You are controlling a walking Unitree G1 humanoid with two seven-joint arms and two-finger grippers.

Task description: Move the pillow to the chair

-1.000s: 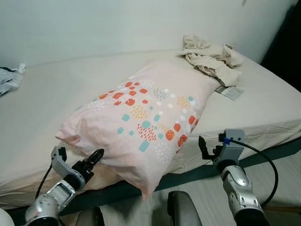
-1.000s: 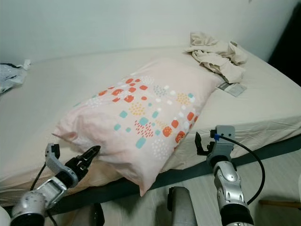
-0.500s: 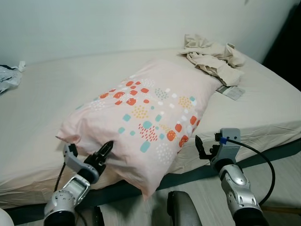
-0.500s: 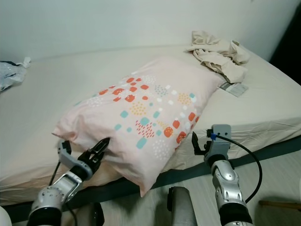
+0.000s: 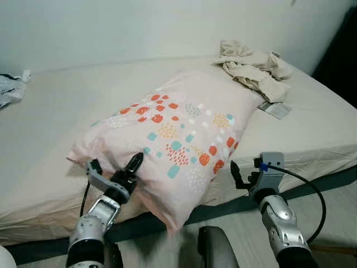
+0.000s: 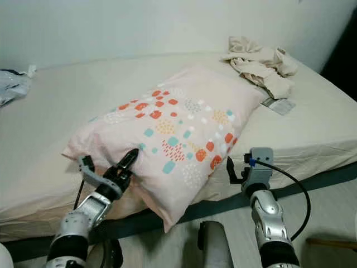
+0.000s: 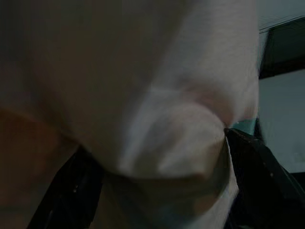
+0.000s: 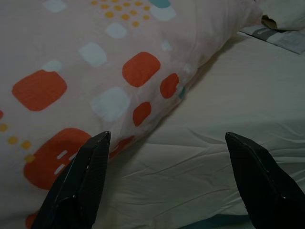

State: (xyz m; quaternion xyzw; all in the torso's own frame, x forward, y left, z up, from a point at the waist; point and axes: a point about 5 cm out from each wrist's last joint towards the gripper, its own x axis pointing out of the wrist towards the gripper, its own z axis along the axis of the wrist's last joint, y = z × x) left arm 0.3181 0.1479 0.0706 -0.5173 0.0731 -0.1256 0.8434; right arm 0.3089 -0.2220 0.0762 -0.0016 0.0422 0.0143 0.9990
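A pink pillow [image 5: 178,131] with red, teal and white patches lies slantwise on the bed [image 5: 50,128], its near corner hanging over the bed's front edge. My left gripper [image 5: 115,166] is open at the pillow's near-left edge. In the left wrist view, pillow fabric [image 7: 157,133] bulges between the two fingers [image 7: 257,176]. My right gripper [image 5: 244,176] is open just off the pillow's near-right side, a short gap away. The right wrist view shows the pillow [image 8: 95,71] ahead of the spread fingertips [image 8: 76,186], with bed sheet [image 8: 219,124] beside it.
Crumpled beige clothes [image 5: 251,67] lie at the bed's far right corner, with a small flat packet [image 5: 273,109] beside them. A grey-white bag [image 5: 10,89] sits at the far left. A white wall backs the bed. Pale floor [image 5: 334,206] shows at lower right.
My left gripper has moved forward and up until its fingers straddle the pillow's near-left edge. The right gripper has edged slightly toward the pillow. The pillow has stayed where it was.
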